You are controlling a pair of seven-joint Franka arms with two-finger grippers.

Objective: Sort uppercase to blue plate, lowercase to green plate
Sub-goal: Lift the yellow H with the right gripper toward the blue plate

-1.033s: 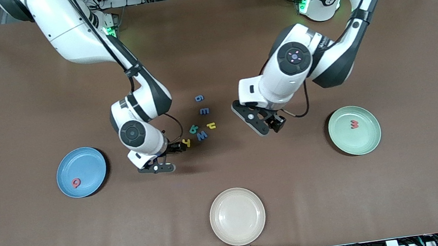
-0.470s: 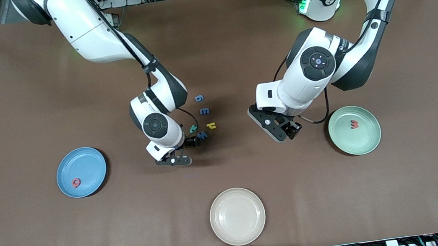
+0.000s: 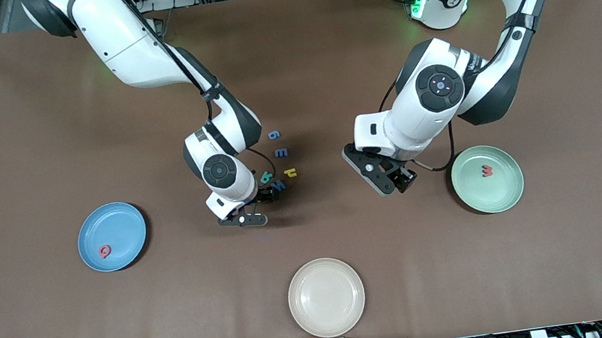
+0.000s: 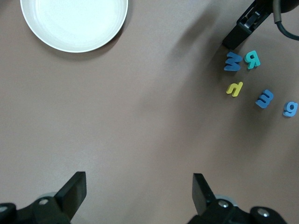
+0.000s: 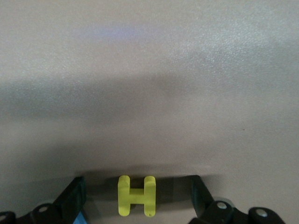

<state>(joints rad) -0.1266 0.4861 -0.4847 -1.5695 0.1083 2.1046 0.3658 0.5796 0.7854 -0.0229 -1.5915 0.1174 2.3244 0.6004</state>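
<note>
Brown table (image 3: 64, 316), sorting barely begun: red Q (image 3: 105, 252) already on blue plate (image 3: 124, 215), red w (image 3: 487, 170) on green plate (image 3: 508, 194). Yellow H (image 5: 136, 196) framed between spread jaws of right gripper (image 3: 264, 196), ungrasped; teal R (image 3: 266, 177), blue W (image 3: 279, 185), yellow h (image 3: 290, 172), blue m (image 3: 281, 153), blue g (image 3: 273, 135) clustered just beside those jaws. Left gripper (image 3: 404, 178) released too, waiting over bare table near green plate. Six letters left.

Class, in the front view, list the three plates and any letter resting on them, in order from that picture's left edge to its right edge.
blue plate with red Q → beige plate → green plate with red w
</note>
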